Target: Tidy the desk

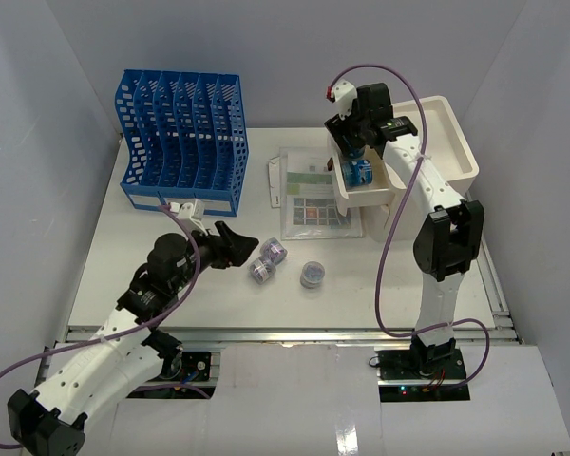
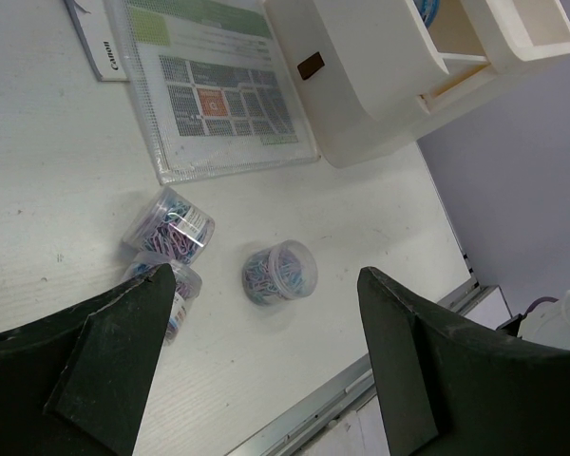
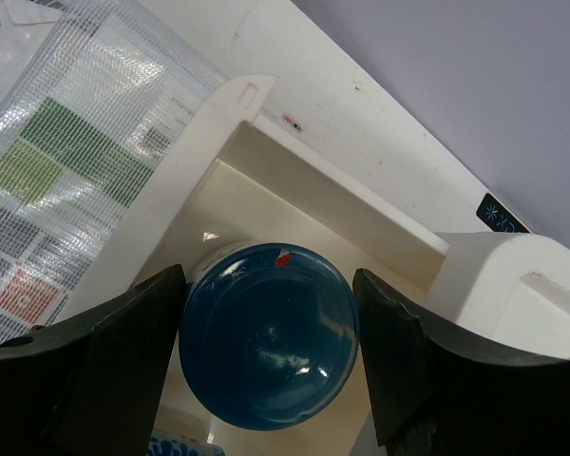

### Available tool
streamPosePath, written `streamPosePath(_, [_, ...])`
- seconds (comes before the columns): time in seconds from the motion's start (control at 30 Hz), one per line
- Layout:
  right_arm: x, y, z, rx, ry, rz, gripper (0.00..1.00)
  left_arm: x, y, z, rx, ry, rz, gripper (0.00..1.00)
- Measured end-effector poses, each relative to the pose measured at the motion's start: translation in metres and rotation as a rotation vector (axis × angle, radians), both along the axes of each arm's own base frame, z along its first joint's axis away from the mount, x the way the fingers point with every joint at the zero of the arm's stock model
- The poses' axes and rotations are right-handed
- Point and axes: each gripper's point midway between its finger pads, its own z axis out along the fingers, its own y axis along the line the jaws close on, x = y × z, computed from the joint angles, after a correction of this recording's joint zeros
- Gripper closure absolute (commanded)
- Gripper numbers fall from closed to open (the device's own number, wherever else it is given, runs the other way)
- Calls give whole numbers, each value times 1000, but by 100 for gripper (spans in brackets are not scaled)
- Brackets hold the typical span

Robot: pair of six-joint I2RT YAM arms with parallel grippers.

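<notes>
On the white desk point(image 1: 142, 256) are three small clear jars of coloured paper clips point(image 1: 273, 250) point(image 1: 260, 272) point(image 1: 312, 275), two on their sides and one upright. My left gripper point(image 1: 250, 245) hangs open just left of them; in the left wrist view its gripper point(image 2: 266, 274) frames one jar point(image 2: 280, 271), and two more point(image 2: 171, 223) lie by the left finger. My right gripper point(image 1: 356, 157) reaches into the cream cabinet's pulled-out drawer point(image 1: 385, 195). In the right wrist view the gripper point(image 3: 268, 275) has both fingers against a blue-lidded jar point(image 3: 266, 351) standing in the drawer point(image 3: 266, 204).
A blue slotted file rack point(image 1: 180, 142) stands at the back left. A clear mesh pouch with a printed sheet point(image 1: 313, 195) lies mid-desk beside the cream cabinet point(image 1: 451, 133), over a white booklet point(image 1: 275, 180). A metal rail point(image 1: 285, 332) runs along the front edge.
</notes>
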Motion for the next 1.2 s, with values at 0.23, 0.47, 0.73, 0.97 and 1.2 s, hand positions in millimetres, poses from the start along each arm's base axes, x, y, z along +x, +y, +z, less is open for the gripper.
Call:
streamPosePath(0.23, [-3, 1, 2, 17, 8, 17, 74, 7, -11, 0, 3, 17, -33, 11])
streamPosePath(0.47, [-17, 4, 9, 67, 23, 27, 86, 37, -48, 30, -22, 9, -118, 8])
streamPosePath(0.73, [-41, -2, 50, 147, -87, 7, 88, 92, -98, 75, -103, -14, -177, 2])
streamPosePath(0.97, [-48, -5, 102, 209, -244, 7, 89, 127, -125, 89, -153, 4, -191, 2])
streamPosePath(1.2, [-78, -6, 133, 274, -317, 51, 90, 157, -142, 105, -260, 45, -219, 2])
